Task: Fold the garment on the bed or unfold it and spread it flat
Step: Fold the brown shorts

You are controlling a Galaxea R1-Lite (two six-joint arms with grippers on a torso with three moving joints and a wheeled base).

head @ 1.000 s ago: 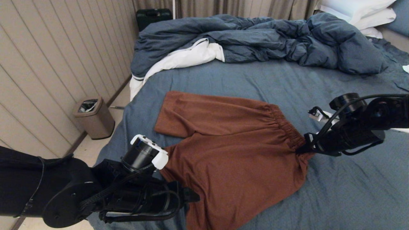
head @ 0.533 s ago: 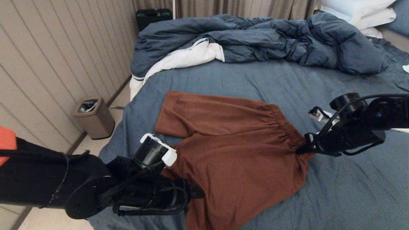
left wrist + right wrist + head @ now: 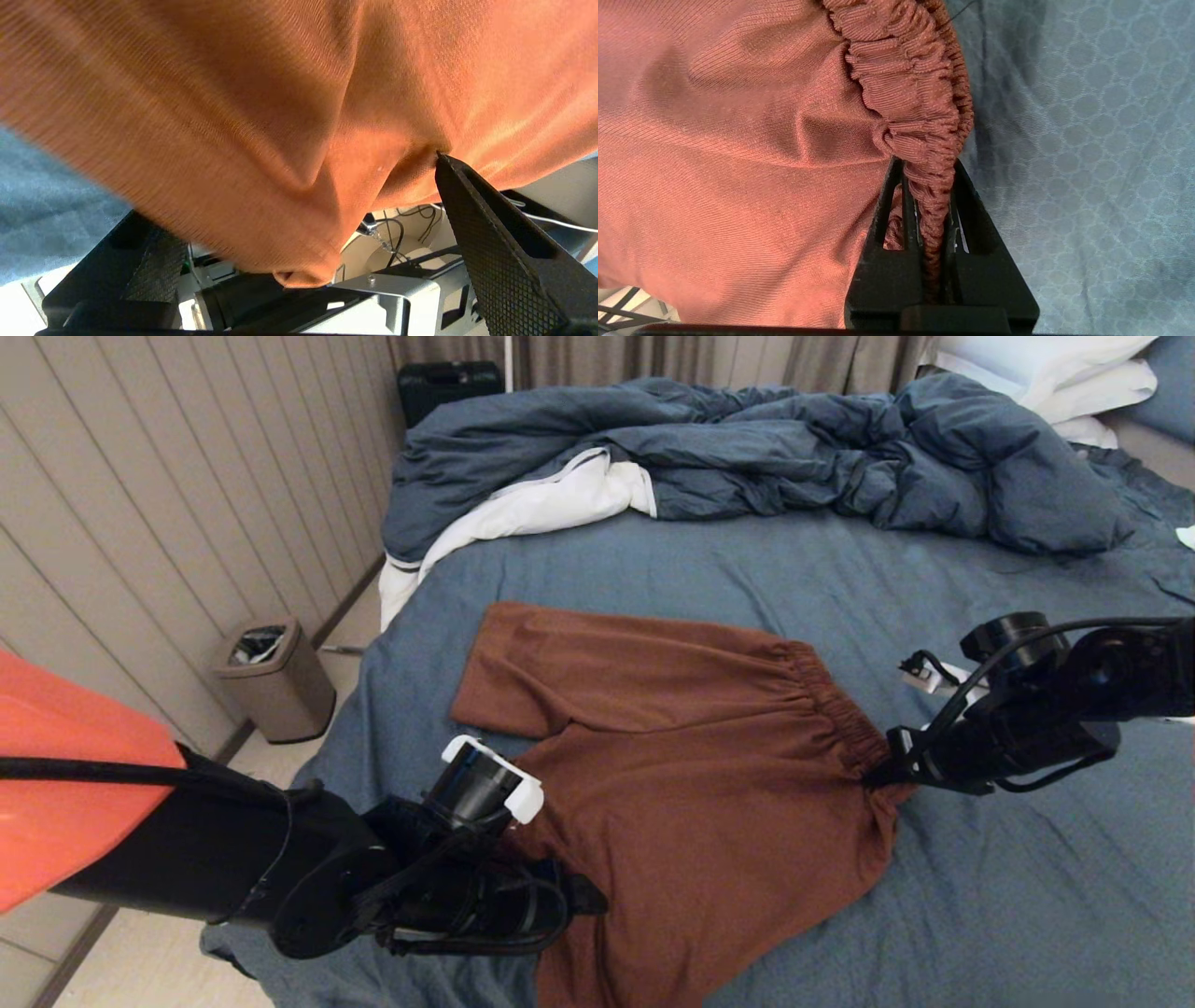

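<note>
While duvet [image 3: 747,457] bunches behind, shorts [image 3: 691,784] seemingly lie flat.

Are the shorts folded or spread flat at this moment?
Spread, not folded: the garment lies open on the bed, both legs apart. The right gripper pinches its waistband; the left gripper, open, is at the near leg.

Right tool [image 3: 882,773] reaching steeply down from the right, jaws clamped together on fabric pinched between them. Left tool [image 3: 588,901] low at near left, arm stretched forward, jaws spread wide, one fingertip [image 3: 441,161] touching cloth.
</note>
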